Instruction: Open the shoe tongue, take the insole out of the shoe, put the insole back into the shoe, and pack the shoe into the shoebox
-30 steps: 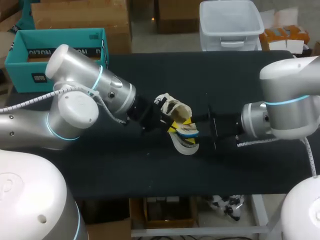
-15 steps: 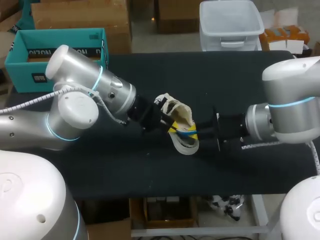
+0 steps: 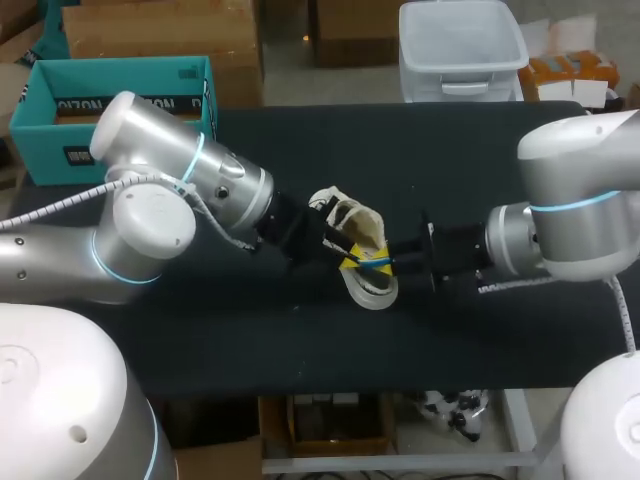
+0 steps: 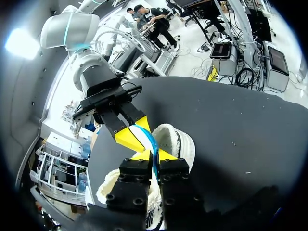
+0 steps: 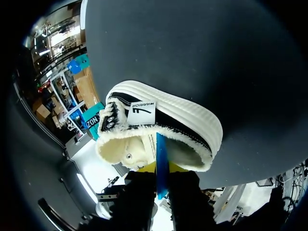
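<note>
A low shoe with cream fleece lining and a white ribbed sole stands upright mid-table, opening facing up. A thin blue insole sticks out of its opening. My left gripper is at the shoe's opening from the left, and in the left wrist view the left gripper is shut on the insole's edge. My right gripper meets it from the right. In the right wrist view the right gripper is shut on the insole, just in front of the shoe. The teal shoebox stands at the far left.
The black table is bare around the shoe. Both arms lie low across its middle, meeting at the shoe. The right gripper shows tip to tip with my left one in the left wrist view.
My right gripper's fingers have closed from wide apart onto the blue insole, after a small shift of the right arm. The left arm and shoe have hardly moved.
</note>
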Available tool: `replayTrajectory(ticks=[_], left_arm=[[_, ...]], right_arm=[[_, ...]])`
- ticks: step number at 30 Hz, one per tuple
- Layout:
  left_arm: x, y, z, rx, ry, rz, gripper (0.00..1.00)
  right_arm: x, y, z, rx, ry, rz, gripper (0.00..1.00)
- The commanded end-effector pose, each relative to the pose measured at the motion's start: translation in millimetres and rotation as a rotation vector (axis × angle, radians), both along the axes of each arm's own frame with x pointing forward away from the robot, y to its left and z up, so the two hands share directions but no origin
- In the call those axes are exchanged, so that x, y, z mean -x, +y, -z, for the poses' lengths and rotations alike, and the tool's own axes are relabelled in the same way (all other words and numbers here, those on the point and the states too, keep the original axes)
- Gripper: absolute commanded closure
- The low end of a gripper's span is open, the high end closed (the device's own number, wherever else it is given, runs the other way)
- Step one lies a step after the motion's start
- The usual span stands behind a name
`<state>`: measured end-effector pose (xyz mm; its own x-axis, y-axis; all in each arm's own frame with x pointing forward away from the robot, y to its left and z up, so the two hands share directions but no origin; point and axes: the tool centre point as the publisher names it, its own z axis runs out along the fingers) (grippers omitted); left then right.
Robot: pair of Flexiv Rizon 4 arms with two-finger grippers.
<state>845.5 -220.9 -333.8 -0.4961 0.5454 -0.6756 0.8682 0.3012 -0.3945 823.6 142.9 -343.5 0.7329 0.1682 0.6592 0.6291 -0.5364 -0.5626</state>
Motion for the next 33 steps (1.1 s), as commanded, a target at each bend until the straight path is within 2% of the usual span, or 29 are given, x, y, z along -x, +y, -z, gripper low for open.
replayTrajectory(ticks=[1, 10, 14, 16, 19, 23, 26, 32, 33], left_arm=[[-5.1, -2.7, 7.7, -0.010, -0.004, -0.011, 1.00], [-21.8, 5.0, 19.1, -0.042, 0.018, -0.061, 1.00], [-20.6, 7.0, 18.7, -0.039, 0.023, -0.063, 1.00], [-19.1, 7.5, 17.5, -0.036, 0.024, -0.060, 1.00], [-17.0, 7.1, 16.4, -0.033, 0.025, -0.056, 1.00], [-15.6, 5.7, 15.7, -0.032, 0.024, -0.052, 1.00], [-15.3, 4.9, 15.0, -0.032, 0.022, -0.049, 1.00], [-12.5, 3.7, 13.9, -0.031, 0.022, -0.045, 1.00], [-11.9, 4.0, 13.8, -0.031, 0.022, -0.045, 1.00]], right_arm=[[-4.6, 3.2, 4.6, 0.001, -0.003, 0.001, 1.00], [-23.4, 1.0, 18.0, -0.001, 0.015, -0.021, 1.00], [-19.1, 1.8, 12.1, 0.019, 0.022, -0.017, 1.00], [-12.3, 2.2, 5.2, 0.041, 0.024, -0.004, 0.84], [-2.4, 4.6, -4.0, 0.075, 0.036, 0.015, 0.73], [9.8, 3.9, -10.5, 0.095, 0.044, 0.041, 0.69], [14.5, 1.8, -11.0, 0.100, 0.045, 0.053, 0.73], [8.4, 0.3, -3.1, 0.090, 0.047, 0.051, 1.00], [6.4, 0.2, -1.8, 0.086, 0.046, 0.047, 1.00]])
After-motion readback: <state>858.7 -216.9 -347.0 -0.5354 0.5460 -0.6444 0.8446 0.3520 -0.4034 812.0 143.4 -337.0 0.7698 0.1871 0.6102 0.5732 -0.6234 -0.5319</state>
